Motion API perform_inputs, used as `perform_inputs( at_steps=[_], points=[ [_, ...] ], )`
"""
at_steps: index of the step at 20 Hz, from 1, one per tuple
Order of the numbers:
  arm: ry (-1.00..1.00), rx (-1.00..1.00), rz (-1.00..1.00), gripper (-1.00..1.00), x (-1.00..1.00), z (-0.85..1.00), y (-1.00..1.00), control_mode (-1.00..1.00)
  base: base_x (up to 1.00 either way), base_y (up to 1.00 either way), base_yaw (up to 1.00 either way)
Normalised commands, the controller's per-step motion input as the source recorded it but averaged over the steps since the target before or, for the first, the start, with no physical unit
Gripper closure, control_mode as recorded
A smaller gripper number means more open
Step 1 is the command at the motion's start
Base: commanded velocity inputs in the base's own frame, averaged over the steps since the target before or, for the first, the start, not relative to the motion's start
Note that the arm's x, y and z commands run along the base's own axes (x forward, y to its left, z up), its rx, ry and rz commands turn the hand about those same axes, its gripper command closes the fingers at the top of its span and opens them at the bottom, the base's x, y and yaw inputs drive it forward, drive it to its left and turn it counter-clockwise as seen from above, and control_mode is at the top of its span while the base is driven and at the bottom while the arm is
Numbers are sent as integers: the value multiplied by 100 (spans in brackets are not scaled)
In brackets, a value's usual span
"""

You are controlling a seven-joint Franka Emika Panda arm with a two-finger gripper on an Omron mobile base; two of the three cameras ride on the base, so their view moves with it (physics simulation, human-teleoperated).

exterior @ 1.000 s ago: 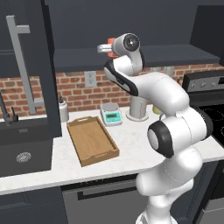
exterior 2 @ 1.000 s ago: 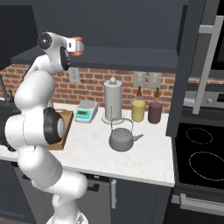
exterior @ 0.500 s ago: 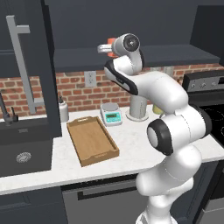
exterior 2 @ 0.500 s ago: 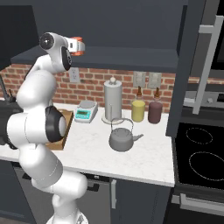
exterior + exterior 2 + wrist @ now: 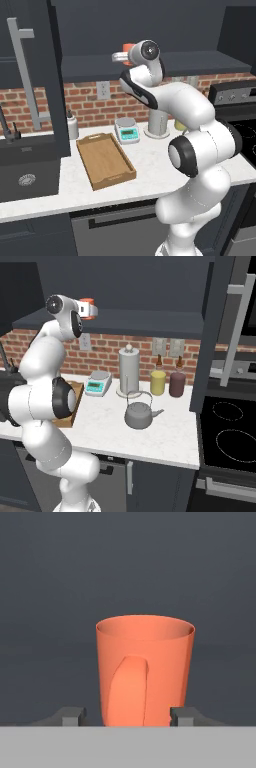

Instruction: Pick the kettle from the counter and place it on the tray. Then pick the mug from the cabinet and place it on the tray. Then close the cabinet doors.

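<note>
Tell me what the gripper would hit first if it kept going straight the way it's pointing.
The mug. In the hand view it stands upright straight ahead of the gripper, its base between the two fingertips, handle facing the camera. Behind it is the dark back of the cabinet; how far behind is unclear.

Mug (image 5: 145, 669) orange-red, plain; kettle (image 5: 140, 413) dark grey metal; tray (image 5: 105, 160) light-brown wood. Counter (image 5: 165, 431) white with faint speckle, backsplash (image 5: 87, 100) red-brown brick, cabinet (image 5: 150, 321) dark charcoal-blue. Jars: yellow jar (image 5: 158, 381), maroon jar (image 5: 176, 383); scale (image 5: 127, 131) pale with a teal display.
</note>
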Motion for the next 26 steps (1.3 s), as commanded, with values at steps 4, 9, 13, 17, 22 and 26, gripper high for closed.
perform_inputs(
  at_steps=[4,9,13,17,22,26],
  points=[
    [0,0,0,100,0,-1,-1,-100,0,0,0],
    [0,0,0,100,0,0,0,-100,0,0,0],
    [0,0,0,100,0,0,0,-100,0,0,0],
    [0,0,0,100,0,0,0,-100,0,0,0],
    [0,0,0,100,0,0,0,-100,0,0,0],
    [0,0,0,100,-18,0,0,-100,0,0,0]
  ],
)
